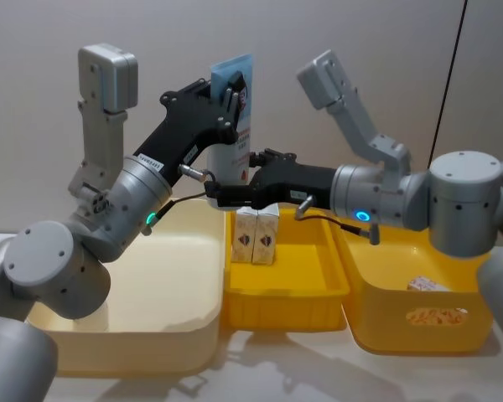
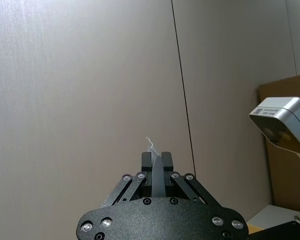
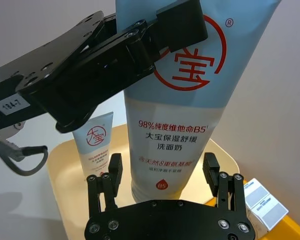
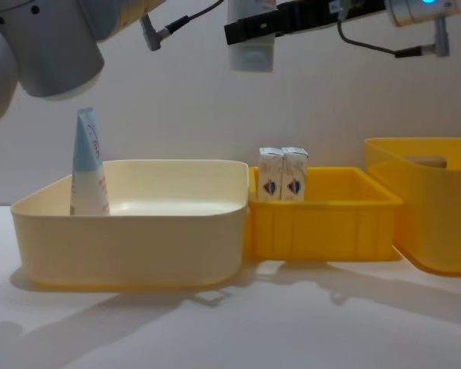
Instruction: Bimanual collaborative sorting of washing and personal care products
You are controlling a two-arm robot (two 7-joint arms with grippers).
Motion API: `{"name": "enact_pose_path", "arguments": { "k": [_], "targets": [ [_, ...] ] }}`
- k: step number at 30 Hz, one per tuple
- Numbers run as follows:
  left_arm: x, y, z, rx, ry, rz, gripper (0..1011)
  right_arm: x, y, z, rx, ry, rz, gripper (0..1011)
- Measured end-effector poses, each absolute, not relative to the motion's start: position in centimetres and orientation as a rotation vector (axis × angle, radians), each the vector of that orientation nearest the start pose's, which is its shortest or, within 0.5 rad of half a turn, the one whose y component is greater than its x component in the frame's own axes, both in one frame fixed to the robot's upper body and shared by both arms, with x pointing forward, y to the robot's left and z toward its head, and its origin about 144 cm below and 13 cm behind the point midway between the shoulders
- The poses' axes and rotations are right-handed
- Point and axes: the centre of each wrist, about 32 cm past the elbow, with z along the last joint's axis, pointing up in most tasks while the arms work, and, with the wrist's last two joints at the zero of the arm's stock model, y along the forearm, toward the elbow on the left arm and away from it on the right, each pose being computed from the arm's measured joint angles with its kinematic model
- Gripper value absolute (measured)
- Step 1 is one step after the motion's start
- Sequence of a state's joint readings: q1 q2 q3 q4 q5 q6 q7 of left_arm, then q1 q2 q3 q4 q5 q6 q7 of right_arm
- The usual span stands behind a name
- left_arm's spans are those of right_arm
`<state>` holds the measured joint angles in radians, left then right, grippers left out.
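The cream tub [image 1: 134, 293] at lower left already holds one tube [image 4: 87, 165], so the left pincer [image 1: 231, 94], clenched on the upright tube [image 1: 235, 117] at upper centre, offers its base to the released right pincer [image 3: 162, 172], above two cartons [image 1: 256, 236].

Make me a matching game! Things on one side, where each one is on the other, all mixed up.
1. Raised light-blue-and-white squeeze tube
2. Second blue-and-white tube
3. Small white cartons

A. In the yellow plastic tray
B. Gripped by the left gripper, open right gripper around it
C. Standing in the cream plastic tub

Pairs: 1-B, 2-C, 3-A
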<state>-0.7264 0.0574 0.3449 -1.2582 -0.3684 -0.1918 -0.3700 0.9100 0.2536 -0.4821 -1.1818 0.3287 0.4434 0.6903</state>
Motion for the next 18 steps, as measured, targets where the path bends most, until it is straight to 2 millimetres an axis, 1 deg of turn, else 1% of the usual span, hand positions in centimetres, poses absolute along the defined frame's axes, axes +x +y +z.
{"name": "enact_pose_path", "arguments": {
  "k": [8, 11, 16, 17, 18],
  "targets": [
    [61.5, 14.6, 133.6, -0.456, -0.353, 0.848, 116, 64.8, -19.0, 137.7, -0.229, -0.083, -0.632, 1001],
    [61.5, 14.6, 133.6, -0.457, -0.355, 0.849, 116, 64.9, -18.9, 137.6, -0.229, -0.088, -0.634, 953],
    [61.5, 14.6, 133.6, -0.459, -0.357, 0.851, 116, 65.0, -18.7, 137.6, -0.228, -0.095, -0.637, 836],
    [61.4, 14.6, 133.6, -0.459, -0.357, 0.851, 115, 65.0, -18.7, 137.6, -0.228, -0.095, -0.637, 836],
    [61.4, 14.6, 133.6, -0.459, -0.357, 0.851, 116, 65.0, -18.6, 137.6, -0.228, -0.096, -0.637, 759]
  ]
}}
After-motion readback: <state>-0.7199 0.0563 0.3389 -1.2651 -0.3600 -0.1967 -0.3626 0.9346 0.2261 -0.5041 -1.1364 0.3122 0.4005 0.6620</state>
